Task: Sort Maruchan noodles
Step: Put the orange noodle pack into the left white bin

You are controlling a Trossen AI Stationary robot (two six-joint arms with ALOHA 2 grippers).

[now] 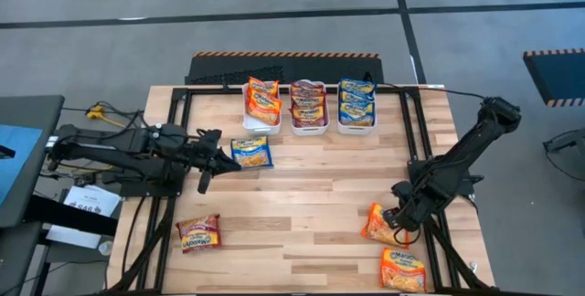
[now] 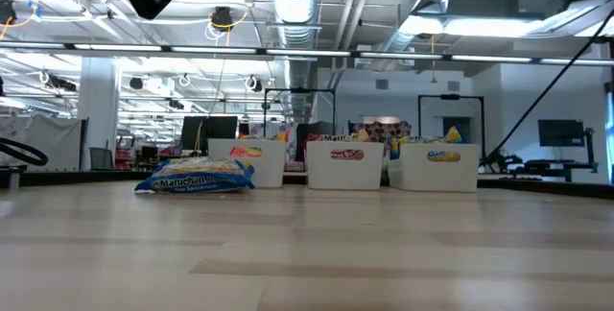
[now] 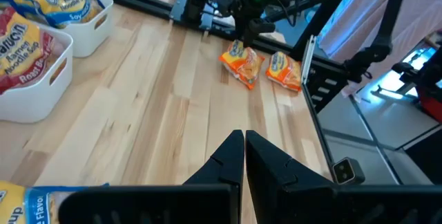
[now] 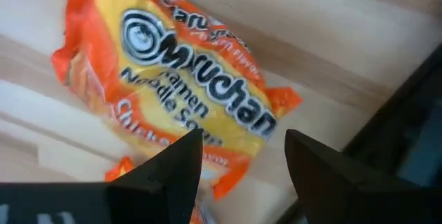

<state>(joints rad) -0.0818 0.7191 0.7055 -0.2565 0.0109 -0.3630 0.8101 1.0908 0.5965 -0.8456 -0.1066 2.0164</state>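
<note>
Open right pincer (image 4: 238, 158) over orange packet (image 4: 186, 86).

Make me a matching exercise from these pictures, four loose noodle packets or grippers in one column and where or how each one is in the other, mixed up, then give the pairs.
Column one:
1. blue packet
2. dark red packet
3. left gripper
4. right gripper

Column two:
A. open, right over an orange packet
B. lying alone near the table's front left corner
C. shut, holding nothing
D. lying on the table in front of the white bins

Pairs: 1-D, 2-B, 3-C, 4-A
</note>
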